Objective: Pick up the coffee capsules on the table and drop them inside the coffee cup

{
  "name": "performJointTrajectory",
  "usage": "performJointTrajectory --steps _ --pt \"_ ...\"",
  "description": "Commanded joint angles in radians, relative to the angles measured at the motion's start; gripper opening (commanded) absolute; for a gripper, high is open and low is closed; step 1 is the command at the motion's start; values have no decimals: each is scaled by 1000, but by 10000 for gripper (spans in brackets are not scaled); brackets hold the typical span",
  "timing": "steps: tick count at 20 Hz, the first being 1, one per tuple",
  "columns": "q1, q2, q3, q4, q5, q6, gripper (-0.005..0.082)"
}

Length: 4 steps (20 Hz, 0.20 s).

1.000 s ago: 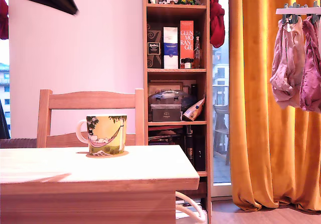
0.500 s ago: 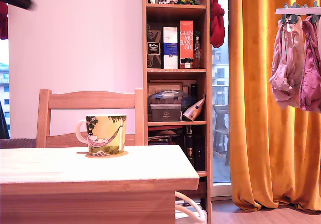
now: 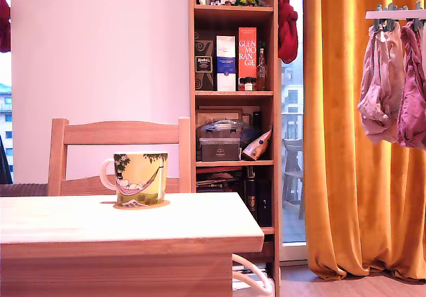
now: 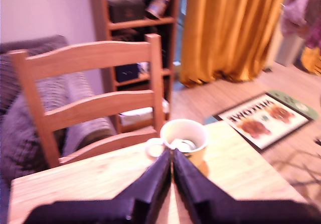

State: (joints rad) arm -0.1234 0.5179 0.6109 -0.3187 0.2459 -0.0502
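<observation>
The illustrated coffee cup (image 3: 138, 178) stands upright on the light wooden counter (image 3: 126, 227), toward its far edge, with its white handle (image 3: 106, 175) turned to the exterior view's left. Its yellow-green print shows trees and a pink hammock. Behind the cup a slatted wooden chair (image 3: 118, 152) is drawn up to the counter. To the exterior view's right of the chair rises a tall wooden bookshelf (image 3: 233, 97) holding boxes, a bottle and a grey plastic container, and farther right hangs an orange curtain (image 3: 353, 130) with pinkish clothes (image 3: 396, 84) on a rack in front of it. The arm does not appear in the exterior view.

In the wrist view the fingers (image 4: 171, 156) are dark and pressed together, their tips meeting with barely a slit between them and nothing held. They point at the cup (image 4: 183, 139), the tips lying just in front of its rim as the picture shows it, though they are well above it and not touching. Looking down into the cup's pale interior, small rounded whitish shapes, likely coffee capsules (image 4: 181, 144), lie at the bottom; the blur makes their count and form unclear. No capsule shows on the bare counter (image 4: 90, 176) in either view. Beyond the cup, a printed floor mat (image 4: 263, 118) lies on the wooden floor.
</observation>
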Motion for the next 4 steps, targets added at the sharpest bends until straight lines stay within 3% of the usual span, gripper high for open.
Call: performJointTrajectory --steps 1,4 --pt "14 -45 -35 4 5 -7 -20" --pt "25 -100 -48 -5 5 -29 -20"
